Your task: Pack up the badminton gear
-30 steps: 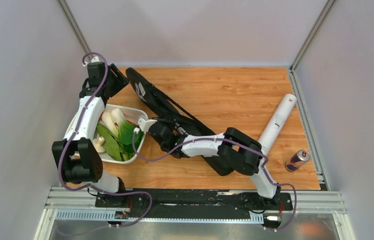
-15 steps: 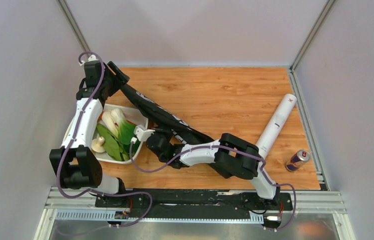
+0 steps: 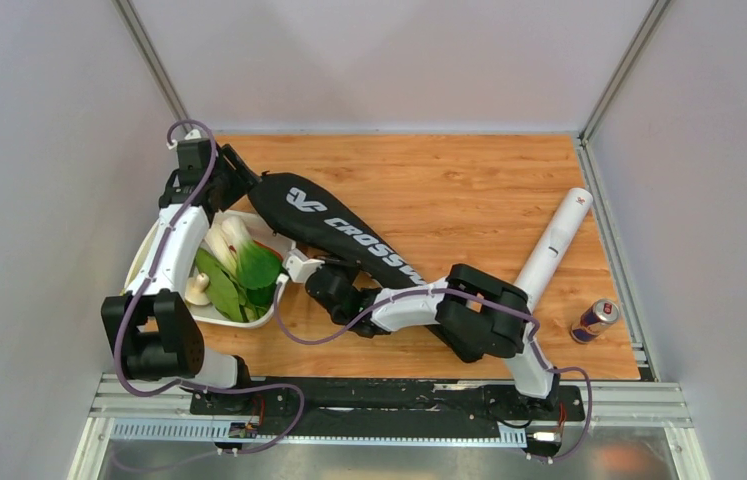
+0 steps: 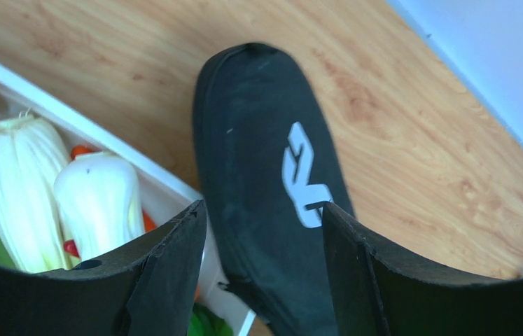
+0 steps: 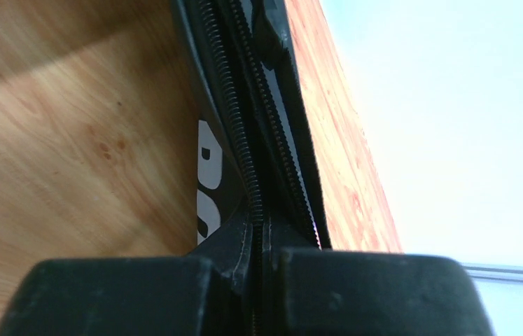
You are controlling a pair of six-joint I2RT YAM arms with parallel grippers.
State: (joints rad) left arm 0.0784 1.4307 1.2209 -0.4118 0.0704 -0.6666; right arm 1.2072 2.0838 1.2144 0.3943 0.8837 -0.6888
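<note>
The black "CROSSWAY" racket bag [image 3: 344, 232] is held tilted over the wooden table, print up, running from back left to the middle. My left gripper [image 3: 242, 180] is open at the bag's rounded far end. In the left wrist view the bag [image 4: 265, 140] lies below and between the spread fingers [image 4: 167, 266], and I cannot tell if they touch it. My right gripper [image 3: 347, 275] is shut on the bag's zipper edge [image 5: 244, 161] at its near side. The long white tube [image 3: 554, 245] lies at the right. Rackets and shuttlecocks are out of view.
A white tray [image 3: 249, 322] of toy vegetables sits at the left, under the bag's edge, and its rim shows in the left wrist view [image 4: 104, 143]. A drink can [image 3: 596, 320] lies at the near right by the metal rail. Grey walls close in three sides.
The bag was raised on edge between both grippers; now it is tilted over with its print up. My left gripper has come nearer and lower and now stands open. My right gripper still holds the zipper edge.
</note>
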